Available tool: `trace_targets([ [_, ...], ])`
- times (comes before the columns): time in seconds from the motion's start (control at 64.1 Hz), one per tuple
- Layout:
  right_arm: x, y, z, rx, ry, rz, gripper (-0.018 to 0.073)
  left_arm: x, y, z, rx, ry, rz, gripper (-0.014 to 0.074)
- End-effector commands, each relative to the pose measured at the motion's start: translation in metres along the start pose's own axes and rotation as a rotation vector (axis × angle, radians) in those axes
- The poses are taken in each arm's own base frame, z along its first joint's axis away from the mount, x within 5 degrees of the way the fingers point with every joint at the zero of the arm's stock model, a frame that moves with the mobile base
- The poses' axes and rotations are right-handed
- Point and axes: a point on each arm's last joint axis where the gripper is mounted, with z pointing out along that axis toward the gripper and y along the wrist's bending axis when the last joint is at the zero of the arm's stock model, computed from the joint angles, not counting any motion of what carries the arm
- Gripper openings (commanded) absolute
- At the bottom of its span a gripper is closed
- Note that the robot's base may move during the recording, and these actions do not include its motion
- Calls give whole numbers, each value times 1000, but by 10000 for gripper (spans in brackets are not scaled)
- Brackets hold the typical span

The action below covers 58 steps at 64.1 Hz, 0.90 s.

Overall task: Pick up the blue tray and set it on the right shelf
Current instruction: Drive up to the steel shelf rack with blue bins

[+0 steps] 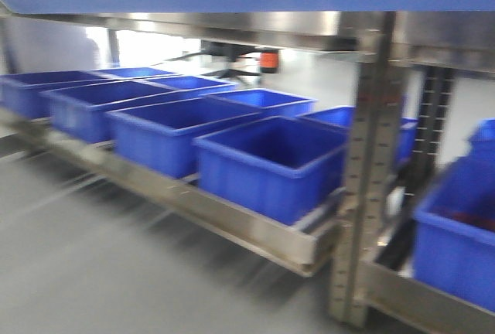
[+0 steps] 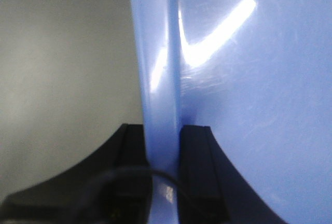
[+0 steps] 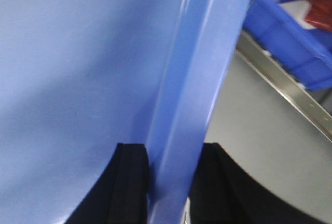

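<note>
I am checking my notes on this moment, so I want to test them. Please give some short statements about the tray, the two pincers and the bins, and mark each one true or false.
1. The left pincer is shut on the rim of the blue tray. True.
2. The right pincer is open and holds nothing. False: it also clamps the tray's rim.
3. The blue tray lies on the rack among the bins. False: it is held up, across the top of the front view, above them.
4. Several dark blue bins stand in rows on the metal rack. True.
5. The bin in the right wrist view is empty. False: something red lies in it.
</note>
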Motion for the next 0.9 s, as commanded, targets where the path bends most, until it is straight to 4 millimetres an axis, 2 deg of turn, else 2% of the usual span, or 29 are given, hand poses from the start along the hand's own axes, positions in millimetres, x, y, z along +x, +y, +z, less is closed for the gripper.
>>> trace_targets([
  [0.0, -9, 1, -17, -35, -126, -39, 56, 10, -5, -21, 33, 32, 34, -48],
  [0.889, -9, 1, -17, -35, -126, -39, 56, 10, -5, -21, 33, 32, 34, -48],
])
